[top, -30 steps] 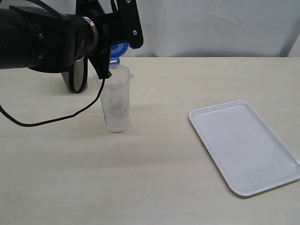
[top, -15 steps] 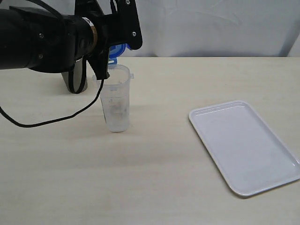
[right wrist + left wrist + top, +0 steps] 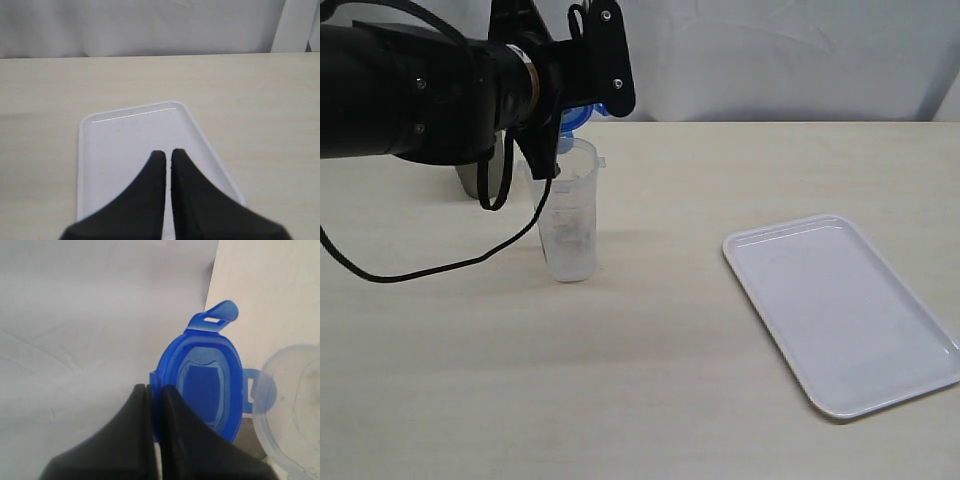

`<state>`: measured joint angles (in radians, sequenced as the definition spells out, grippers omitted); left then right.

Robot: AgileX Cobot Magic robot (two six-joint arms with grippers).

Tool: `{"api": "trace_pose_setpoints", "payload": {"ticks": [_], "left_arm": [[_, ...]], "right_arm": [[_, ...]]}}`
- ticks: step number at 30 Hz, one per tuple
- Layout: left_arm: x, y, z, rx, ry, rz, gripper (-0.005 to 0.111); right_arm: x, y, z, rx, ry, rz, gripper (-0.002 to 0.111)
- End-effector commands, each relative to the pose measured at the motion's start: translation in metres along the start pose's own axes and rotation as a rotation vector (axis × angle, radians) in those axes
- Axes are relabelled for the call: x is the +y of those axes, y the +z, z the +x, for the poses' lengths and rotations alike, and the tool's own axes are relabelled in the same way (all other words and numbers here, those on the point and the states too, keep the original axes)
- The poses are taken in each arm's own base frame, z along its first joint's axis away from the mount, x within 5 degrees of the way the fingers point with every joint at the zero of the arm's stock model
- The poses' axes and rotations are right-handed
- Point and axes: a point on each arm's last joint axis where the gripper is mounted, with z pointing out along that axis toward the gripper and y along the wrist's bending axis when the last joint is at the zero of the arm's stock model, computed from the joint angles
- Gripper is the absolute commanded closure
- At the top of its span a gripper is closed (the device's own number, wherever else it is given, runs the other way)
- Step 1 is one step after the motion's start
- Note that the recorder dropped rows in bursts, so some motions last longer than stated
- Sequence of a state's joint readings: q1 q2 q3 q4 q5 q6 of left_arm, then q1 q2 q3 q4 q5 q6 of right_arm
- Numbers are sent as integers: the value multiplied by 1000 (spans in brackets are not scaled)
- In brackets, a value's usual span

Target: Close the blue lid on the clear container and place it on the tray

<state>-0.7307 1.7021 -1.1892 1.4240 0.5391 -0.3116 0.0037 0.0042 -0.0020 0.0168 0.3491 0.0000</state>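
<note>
Light is soft and even in all my views, bright, with no hard glare. The container point(image 3: 568, 215) below the left gripper point(image 3: 154, 390) throws only a faint shadow on the table point(image 3: 650, 350). Fingers point(image 3: 150, 200) blur up close (both wrist views). Ahead of the right gripper point(image 3: 164, 152), the tray point(image 3: 115, 150) rim carries a thin highlight.

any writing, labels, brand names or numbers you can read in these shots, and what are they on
No text can be read in any view.
Side label of the clear container: too blurred to read.
Sticker on the blue lid: only a dark patch, no letters legible.
Tray: plain white, no marks visible.
</note>
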Motion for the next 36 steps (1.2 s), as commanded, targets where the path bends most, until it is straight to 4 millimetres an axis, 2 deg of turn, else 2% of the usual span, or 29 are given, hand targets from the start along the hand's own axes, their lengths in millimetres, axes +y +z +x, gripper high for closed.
{"api": "trace_pose_setpoints", "payload": {"ticks": [1,9,22,25,29,31,36], "left_arm": [[-1,-4,-3,-6,4,-3,107],[1,-4,1,36,9,-20,107],[6,-4,-4,-15,50,-72,107],[12,-5,-6,-36,30,-144,107],[20,-6,1,39,-37,-233,107],[19,-6,6,76,-35,-248,107],[-1,-5,9,80,-4,-197,107]], "right_arm": [[0,0,0,-5,4,-1,104],[0,0,0,-5,4,-1,104],[0,0,0,-5,4,-1,104],[0,0,0,-5,4,-1,104],[0,0,0,-5,4,-1,104],[0,0,0,-5,4,-1,104],[0,0,0,-5,4,-1,104]]}}
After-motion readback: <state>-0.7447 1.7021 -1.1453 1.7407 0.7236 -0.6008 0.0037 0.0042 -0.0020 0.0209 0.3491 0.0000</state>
